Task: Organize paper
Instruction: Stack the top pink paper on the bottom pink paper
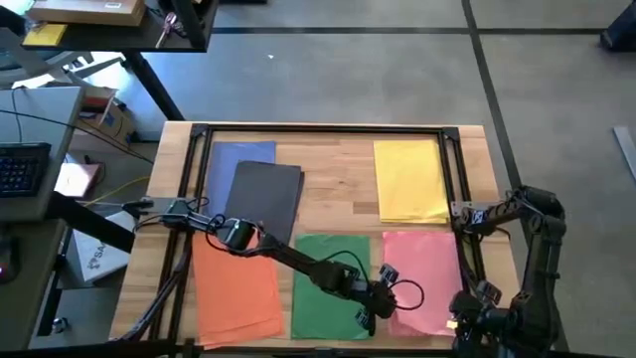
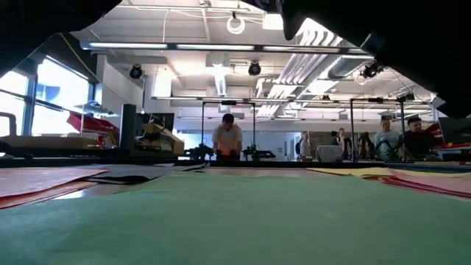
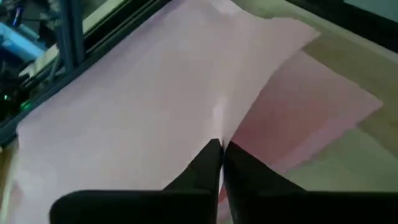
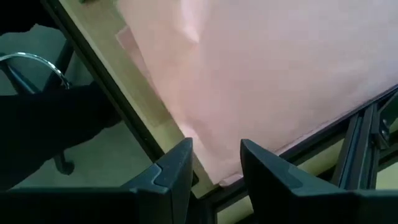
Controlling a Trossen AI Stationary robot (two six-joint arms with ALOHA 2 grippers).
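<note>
The pink paper (image 1: 425, 276) lies at the table's (image 1: 338, 169) near right corner, beside the green paper (image 1: 328, 283) in the near middle. In the left wrist view a top pink sheet (image 3: 161, 106) is lifted and creased above the pink sheets under it, and the left gripper (image 3: 221, 163) has its two dark fingers pressed together on that sheet's edge, pinching it. From above, this gripper (image 1: 383, 288) sits at the seam between green and pink, its arm reaching across from the left rail.

The orange paper (image 1: 234, 288) lies near left. The blue paper (image 1: 238, 169) lies far left with the dark grey paper (image 1: 266, 199) partly over it. The yellow paper (image 1: 409, 179) lies far right.

The right gripper (image 4: 214, 168) hangs with fingers spread over the pink paper's near edge, at the table's frame (image 1: 459, 189), touching nothing. A person (image 2: 227, 140) stands in the room beyond.
</note>
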